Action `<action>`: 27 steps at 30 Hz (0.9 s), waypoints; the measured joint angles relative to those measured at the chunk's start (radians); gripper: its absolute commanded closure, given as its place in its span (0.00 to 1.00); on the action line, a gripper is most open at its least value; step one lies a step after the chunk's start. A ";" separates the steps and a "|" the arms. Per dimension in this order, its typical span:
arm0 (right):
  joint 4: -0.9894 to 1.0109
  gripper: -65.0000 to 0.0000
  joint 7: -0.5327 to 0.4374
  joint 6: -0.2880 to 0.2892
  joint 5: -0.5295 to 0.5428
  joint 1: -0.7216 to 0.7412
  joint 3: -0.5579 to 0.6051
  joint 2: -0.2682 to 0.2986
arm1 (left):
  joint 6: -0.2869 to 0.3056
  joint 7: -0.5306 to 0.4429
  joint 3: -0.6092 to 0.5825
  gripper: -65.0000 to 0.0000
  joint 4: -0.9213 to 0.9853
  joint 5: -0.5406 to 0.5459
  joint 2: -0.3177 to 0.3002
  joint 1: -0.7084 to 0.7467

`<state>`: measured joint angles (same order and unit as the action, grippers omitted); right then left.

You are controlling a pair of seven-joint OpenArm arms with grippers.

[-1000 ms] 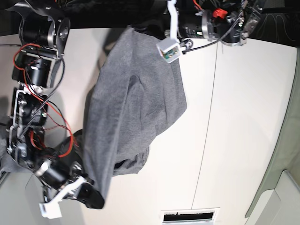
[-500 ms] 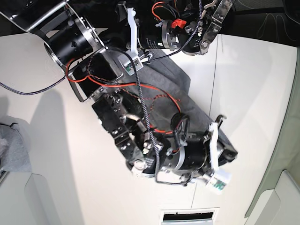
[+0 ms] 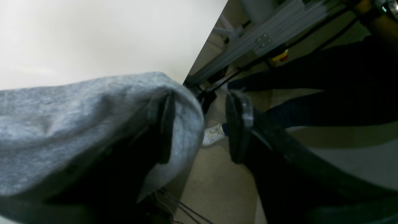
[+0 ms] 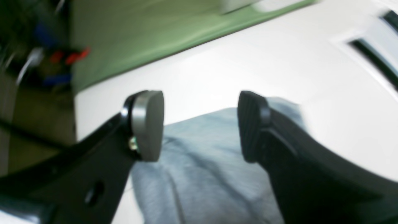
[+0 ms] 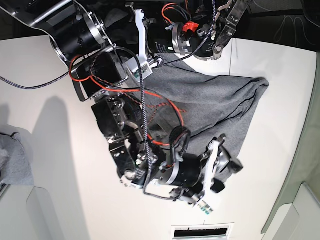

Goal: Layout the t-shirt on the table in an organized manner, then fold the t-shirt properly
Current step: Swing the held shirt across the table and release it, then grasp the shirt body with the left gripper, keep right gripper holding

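Observation:
The heather-grey t-shirt (image 5: 220,100) lies spread on the white table (image 5: 280,60), reaching toward its right side. My right gripper (image 5: 225,175) hovers over the shirt's near hem. In the right wrist view this gripper (image 4: 200,124) is open, with shirt fabric (image 4: 202,174) lying below the gap. My left gripper (image 3: 202,127) is open at the table's rear edge. Grey shirt cloth (image 3: 93,118) lies behind one of its fingers (image 3: 166,124), and nothing is clamped between the pads. In the base view the right arm hides the shirt's left part.
A smaller grey cloth bundle (image 5: 12,160) sits at the table's left edge. A slotted vent (image 5: 202,231) lies at the near edge. Beyond the rear edge are an aluminium frame (image 3: 267,37) and a dark-clothed person (image 3: 326,93). The right arm (image 5: 130,130) spans the table's middle.
Both grippers have opened and let go of the shirt. The right arm swung from the left across the table, and the shirt now lies spread toward the right.

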<state>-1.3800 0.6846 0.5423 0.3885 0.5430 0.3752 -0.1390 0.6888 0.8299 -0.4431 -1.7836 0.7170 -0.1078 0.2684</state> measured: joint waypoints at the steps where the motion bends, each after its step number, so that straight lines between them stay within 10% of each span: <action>1: 0.000 0.43 0.020 0.000 0.000 0.000 -0.044 0.000 | 0.000 0.000 0.000 0.55 0.000 0.000 0.000 0.000; 10: 0.000 0.43 0.097 -0.006 0.084 -0.146 -0.384 0.092 | 0.000 -0.001 0.081 0.55 -0.121 0.029 0.001 -0.001; 27: 0.001 0.43 0.249 0.032 0.409 -0.443 -0.480 0.351 | 0.000 0.026 -0.002 0.46 -0.116 -0.172 -0.208 -0.033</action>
<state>-1.3792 0.9340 0.5747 0.7975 0.0998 -0.1043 0.2119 0.6891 0.8562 -0.4454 -1.8999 0.5446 -0.3157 0.2352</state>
